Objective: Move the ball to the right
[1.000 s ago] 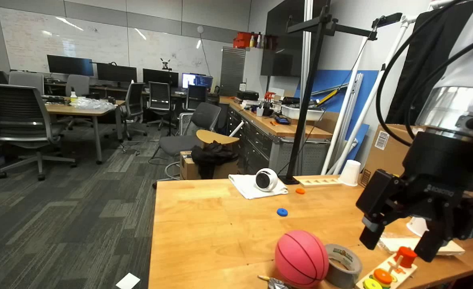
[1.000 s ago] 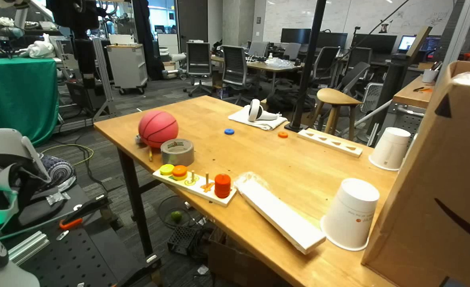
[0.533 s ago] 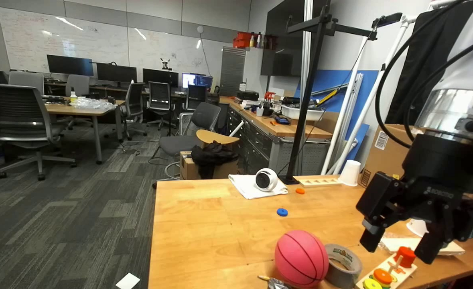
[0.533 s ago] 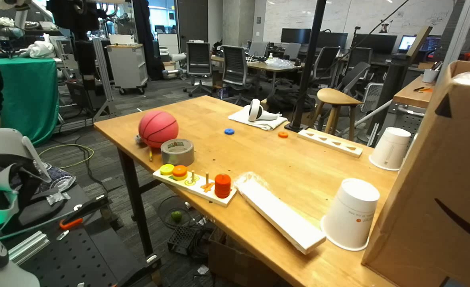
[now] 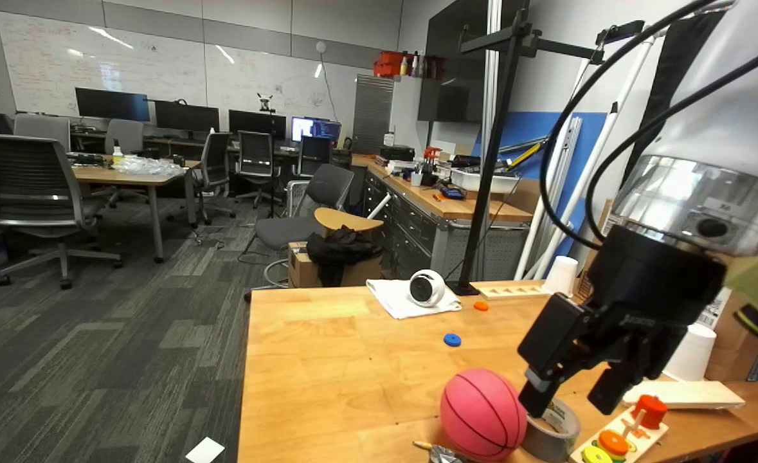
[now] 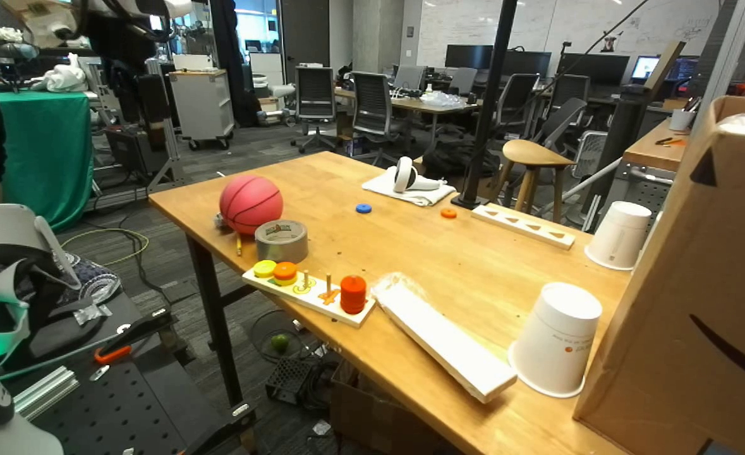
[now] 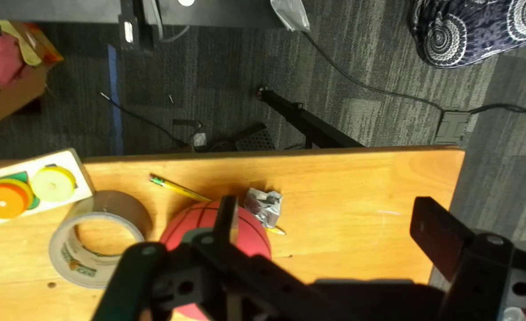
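Observation:
The pinkish-red ball with dark seam lines rests on the wooden table near its edge, in both exterior views (image 5: 483,411) (image 6: 251,202). My gripper (image 5: 568,402) is open and empty. It hangs tilted above the tape roll, on the ball's right in that exterior view. In the wrist view the gripper (image 7: 327,214) has its fingers wide apart. The left finger there covers part of the ball (image 7: 254,234), and bare table shows between the fingers. Whether that finger touches the ball I cannot tell.
A grey tape roll (image 6: 282,249) stands close beside the ball. A peg board (image 6: 312,298) with coloured discs lies by the roll. Crumpled foil (image 7: 265,207) and a pencil (image 7: 178,189) lie at the ball. A white block (image 6: 442,341), a paper cup (image 6: 555,341) and a cardboard box (image 6: 682,303) stand farther off.
My gripper has moved left in an exterior view, from above the peg board to above the tape roll, closer to the ball, and tilted slightly. It stays open. The ball has not moved.

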`<state>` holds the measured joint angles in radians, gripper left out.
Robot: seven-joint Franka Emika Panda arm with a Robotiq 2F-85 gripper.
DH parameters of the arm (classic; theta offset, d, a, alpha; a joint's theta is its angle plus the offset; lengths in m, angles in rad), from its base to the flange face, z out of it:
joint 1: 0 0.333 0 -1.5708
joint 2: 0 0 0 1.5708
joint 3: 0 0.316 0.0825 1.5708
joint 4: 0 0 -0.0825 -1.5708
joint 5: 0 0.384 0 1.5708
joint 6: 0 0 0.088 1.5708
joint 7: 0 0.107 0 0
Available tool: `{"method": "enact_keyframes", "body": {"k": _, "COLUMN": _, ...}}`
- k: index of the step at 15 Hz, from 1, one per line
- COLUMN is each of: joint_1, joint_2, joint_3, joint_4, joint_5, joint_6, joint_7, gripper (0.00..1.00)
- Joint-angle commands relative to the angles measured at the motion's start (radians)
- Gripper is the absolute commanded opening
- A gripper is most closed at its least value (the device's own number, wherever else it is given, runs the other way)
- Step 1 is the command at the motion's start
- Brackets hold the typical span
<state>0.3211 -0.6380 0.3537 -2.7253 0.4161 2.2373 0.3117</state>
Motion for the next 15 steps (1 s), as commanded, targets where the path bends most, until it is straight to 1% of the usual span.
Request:
{"method": "enact_keyframes", "body": {"k": 1, "joint_1": 0.075, "joint_2": 0.157, "joint_3": 0.002, "joint_4": 0.062, "joint_5": 0.016, "joint_6": 0.163, "joint_7": -0.127, "gripper": 1.0}}
{"method": "enact_keyframes", "body": {"k": 5, "joint_1": 0.171, "joint_2": 0.329, "joint_3": -0.018, "joint_4": 0.099, "joint_5": 0.031, "joint_6": 0.313, "joint_7": -0.294, "gripper": 1.0}}
{"method": "enact_keyframes", "body": {"k": 7, "joint_1": 0.209, "joint_2": 0.406, "joint_3": -0.036, "joint_4": 0.113, "joint_5": 0.053, "joint_6": 0.351, "joint_7": -0.405, "gripper": 1.0}}
{"method": "enact_keyframes", "body": {"k": 9, "joint_1": 0.226, "joint_2": 0.475, "joint_3": -0.052, "joint_4": 0.126, "joint_5": 0.075, "joint_6": 0.359, "joint_7": -0.538, "gripper": 1.0}}
{"method": "enact_keyframes", "body": {"k": 11, "joint_1": 0.214, "joint_2": 0.528, "joint_3": -0.066, "joint_4": 0.149, "joint_5": 0.086, "joint_6": 0.324, "joint_7": -0.683, "gripper": 1.0}}
{"method": "enact_keyframes", "body": {"k": 15, "joint_1": 0.139, "joint_2": 0.609, "joint_3": -0.09, "joint_4": 0.205, "joint_5": 0.05, "joint_6": 0.223, "joint_7": -0.95, "gripper": 1.0}}
